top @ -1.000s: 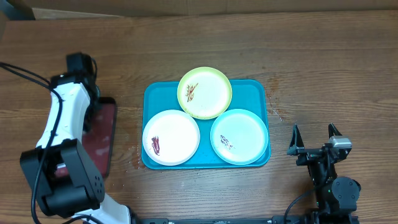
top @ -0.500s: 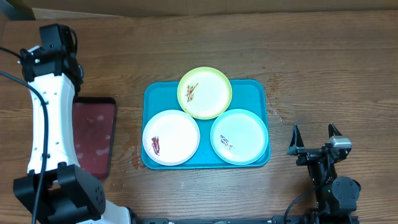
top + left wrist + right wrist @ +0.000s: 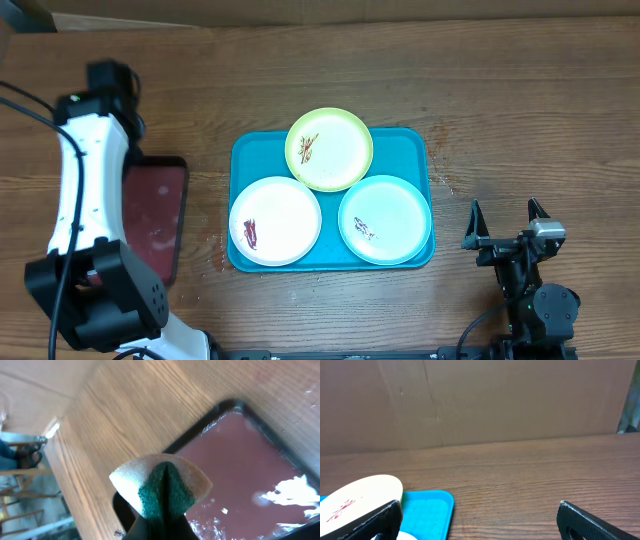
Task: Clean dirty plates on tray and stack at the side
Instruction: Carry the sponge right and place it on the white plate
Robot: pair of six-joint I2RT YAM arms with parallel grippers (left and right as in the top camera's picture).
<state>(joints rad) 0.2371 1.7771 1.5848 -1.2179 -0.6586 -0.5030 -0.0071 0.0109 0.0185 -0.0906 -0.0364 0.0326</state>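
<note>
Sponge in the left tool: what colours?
Tan sponge with a dark green scrub face; left wrist view.

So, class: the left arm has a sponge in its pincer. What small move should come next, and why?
Probably swing the left pincer, shut on the sponge, right toward the white plate: it is nearest, its red smear shows, and the sponge hangs near the red tray.

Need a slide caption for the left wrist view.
Left gripper clamps a folded green-faced sponge, dark red tray and wooden table beyond.
</note>
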